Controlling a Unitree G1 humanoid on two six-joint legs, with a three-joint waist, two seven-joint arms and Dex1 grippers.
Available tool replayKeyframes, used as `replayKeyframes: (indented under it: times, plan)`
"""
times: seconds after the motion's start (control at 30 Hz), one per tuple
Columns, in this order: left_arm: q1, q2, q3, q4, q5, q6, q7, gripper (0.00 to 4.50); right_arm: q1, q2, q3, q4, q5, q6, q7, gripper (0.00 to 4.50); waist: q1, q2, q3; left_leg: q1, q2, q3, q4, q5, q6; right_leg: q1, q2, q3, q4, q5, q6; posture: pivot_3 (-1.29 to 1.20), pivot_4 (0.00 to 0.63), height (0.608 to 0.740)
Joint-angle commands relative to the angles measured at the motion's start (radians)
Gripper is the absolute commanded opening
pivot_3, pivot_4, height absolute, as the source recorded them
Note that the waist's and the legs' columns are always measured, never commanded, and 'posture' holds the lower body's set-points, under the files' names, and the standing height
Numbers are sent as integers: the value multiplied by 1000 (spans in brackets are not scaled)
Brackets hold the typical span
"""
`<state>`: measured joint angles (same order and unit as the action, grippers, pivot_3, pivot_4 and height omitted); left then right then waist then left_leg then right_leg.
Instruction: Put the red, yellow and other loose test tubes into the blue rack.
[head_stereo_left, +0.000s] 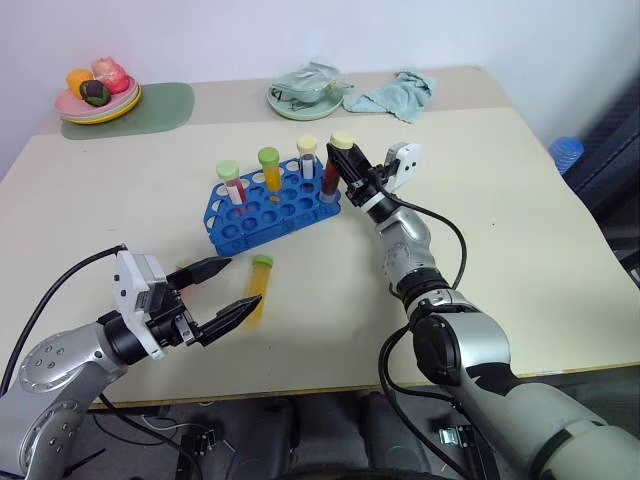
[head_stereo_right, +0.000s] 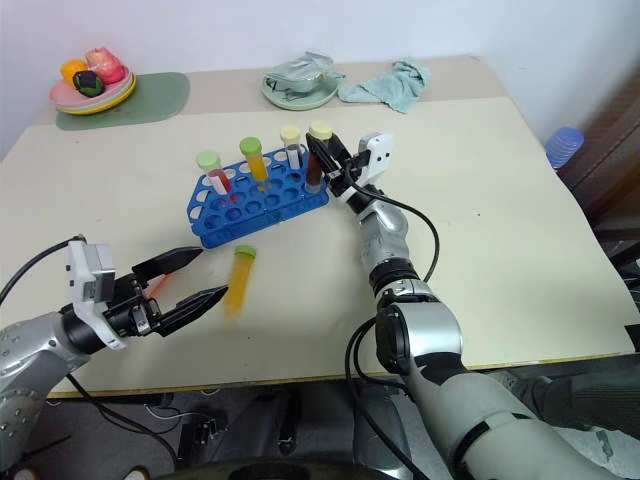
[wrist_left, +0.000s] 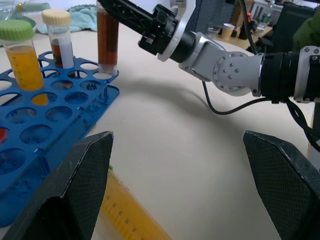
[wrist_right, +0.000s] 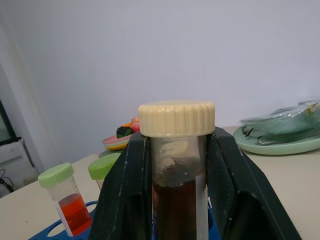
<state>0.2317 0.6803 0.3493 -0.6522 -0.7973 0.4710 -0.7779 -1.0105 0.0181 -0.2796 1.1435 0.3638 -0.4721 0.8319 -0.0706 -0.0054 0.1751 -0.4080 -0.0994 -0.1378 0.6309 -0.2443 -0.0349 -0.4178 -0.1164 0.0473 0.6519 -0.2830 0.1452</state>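
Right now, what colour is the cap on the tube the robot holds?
Pale yellow cap on the dark brown tube, clearest from the right wrist.

Bright blue rack (head_stereo_left: 265, 208), dark brown tube (head_stereo_left: 333, 170) with pale-yellow cap, yellow-orange loose tube (head_stereo_left: 257, 290) with green cap, cream bench (head_stereo_left: 500, 230), black claws

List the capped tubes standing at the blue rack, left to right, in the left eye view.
Red tube with light-green cap → yellow-orange tube with green cap → tube with pale-yellow cap → dark brown tube, held in the right gripper.

Even, bright indoor light; soft shadows lie on the desk (head_stereo_left: 520, 220). Left wrist view blurs its nearest foreground.
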Motion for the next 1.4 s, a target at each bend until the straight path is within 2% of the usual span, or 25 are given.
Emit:
replayKeyframes:
  times: [0.03, 0.3, 1.23, 1.37, 1.4]
  plan:
    - [1, 13, 29, -34, -6, -16, -4, 4239, -19, 23, 12, 16, -22, -14, -2, 859, -1, 0, 0, 0, 0, 0, 0, 0, 0, 0, 0, 0, 0, 0, 0, 0, 150, 740]
    - [7, 9, 25, -48, -11, -14, 7, 4239, -38, 50, 14, 45, -54, -28, -26, 859, -1, 0, 0, 0, 1, 0, 0, 0, 0, 0, 1, 0, 0, 0, -1, 0, 150, 740]
    - [-5, 13, 17, -52, -18, -7, 21, 4239, -41, 11, -1, 84, -84, -44, -66, 859, -1, 0, -1, 1, 2, 1, 0, 0, -1, 0, 3, 0, 0, 1, -2, 0, 150, 740]
    - [-7, 13, 15, -52, -19, -4, 23, 4239, -37, 18, -3, 76, -85, -81, -70, 2783, -1, 0, -1, 1, 2, 1, 0, 1, -1, 0, 3, 0, 0, 1, -2, 0, 150, 740]
    - [-5, 12, 16, -53, -19, -4, 23, 4239, -35, 22, -3, 73, -88, -99, -81, 3381, -1, 0, -1, 1, 2, 1, 0, 1, -1, 0, 3, 0, 0, 1, -2, 0, 150, 740]
